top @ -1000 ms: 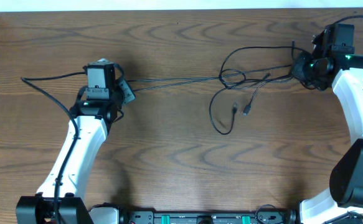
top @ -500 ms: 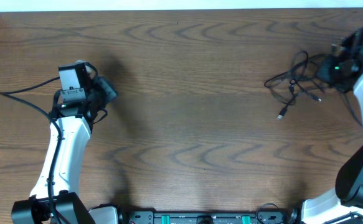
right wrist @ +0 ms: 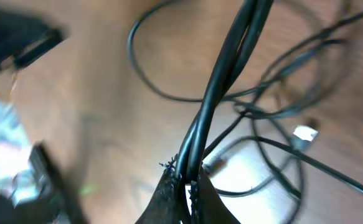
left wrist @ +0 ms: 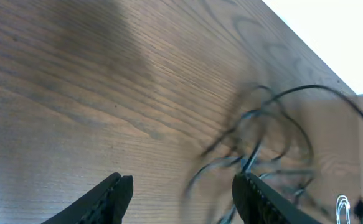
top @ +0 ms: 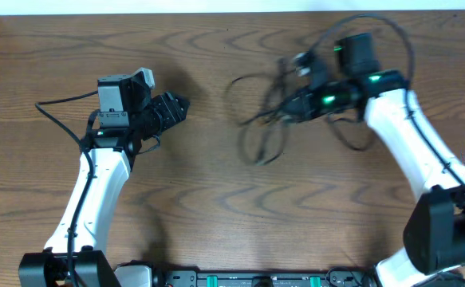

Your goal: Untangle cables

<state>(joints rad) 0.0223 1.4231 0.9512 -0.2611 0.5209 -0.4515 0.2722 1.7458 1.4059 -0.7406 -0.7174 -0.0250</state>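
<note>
At one o'clock the right fingers (right wrist: 184, 194) are clenched on black cables (right wrist: 226, 71), their tangle blurred. At ten o'clock the left fingers (top: 176, 108) are released, empty, over the bench (top: 216, 207).

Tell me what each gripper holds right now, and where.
Right gripper is shut on the cables, pinching two black strands side by side, partway along their run. Left gripper is open, holding nothing.
</note>
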